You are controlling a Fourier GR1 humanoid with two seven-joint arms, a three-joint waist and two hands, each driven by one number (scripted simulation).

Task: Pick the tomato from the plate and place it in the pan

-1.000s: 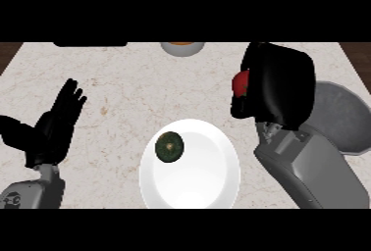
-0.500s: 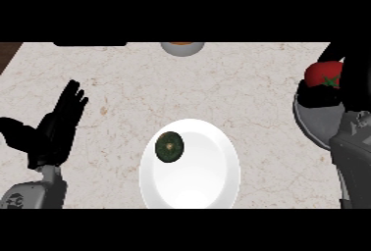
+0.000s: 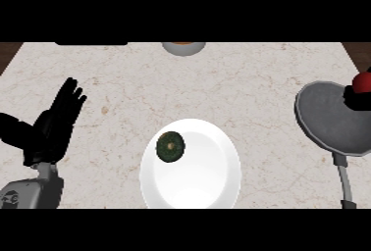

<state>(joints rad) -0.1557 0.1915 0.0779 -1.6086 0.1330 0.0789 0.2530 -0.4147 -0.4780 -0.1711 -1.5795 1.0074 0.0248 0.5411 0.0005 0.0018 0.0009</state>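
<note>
Pale, speckled stone counter (image 3: 217, 83) seen from steeply above, filling most of the view. White plate (image 3: 199, 181) low in the middle, near the front edge. Grey pan (image 3: 330, 122) at the right, well apart from the plate, round and shallow, with thin handle (image 3: 343, 179) running down toward the front. Left robot hand (image 3: 52, 128) at the left edge, black, on a grey forearm (image 3: 29, 191), fingers straight and spread, pointing up the view, thumb out to the side, holding nothing and apart from plate and pan. Dark green, round item (image 3: 170, 146) with a pale centre lying on the plate's upper left part; kind of item not clear. Red tomato (image 3: 362, 81) at the far right edge, partly cut off, over the pan's upper right rim, away from the plate. Small black part of the right robot hand (image 3: 358, 100) just below the tomato and touching it, mostly outside the view; whether fingers curl round the tomato cannot be told. Whether the tomato rests on the pan or sits above it cannot be told. Small grey bowl (image 3: 182, 47) with orange inside at the counter's far edge, top middle.
</note>
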